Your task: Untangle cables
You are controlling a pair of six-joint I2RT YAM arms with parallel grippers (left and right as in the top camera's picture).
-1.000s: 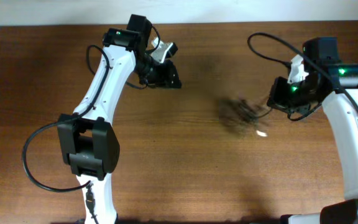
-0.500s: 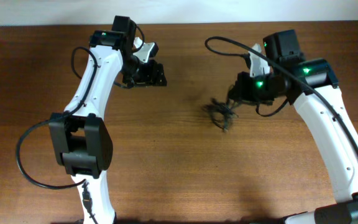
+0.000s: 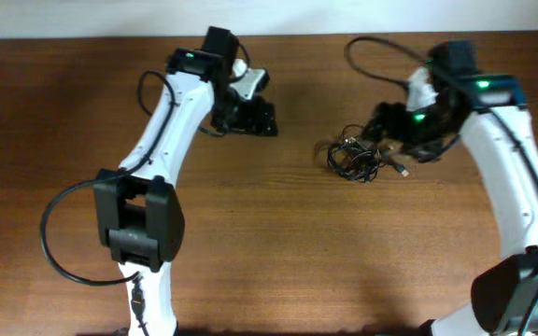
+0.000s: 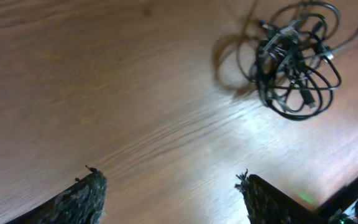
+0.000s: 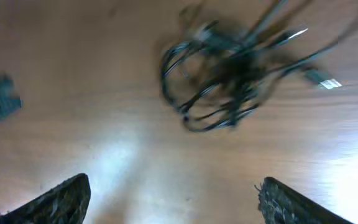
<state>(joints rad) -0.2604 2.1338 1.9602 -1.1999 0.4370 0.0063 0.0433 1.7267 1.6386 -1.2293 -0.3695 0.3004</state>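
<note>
The tangled bundle of thin black cables (image 3: 356,161) is now released, still knotted, by the right gripper (image 5: 173,182), spread empty like the left gripper (image 4: 169,177).

Table (image 3: 278,243): wood grain, slight sheen. Cables (image 3: 356,159): glossy black plastic jacket, metal plug tips.

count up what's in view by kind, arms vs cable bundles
robot arms: 2 (left arm, right arm)
black cable tangle: 1
total: 3
</note>
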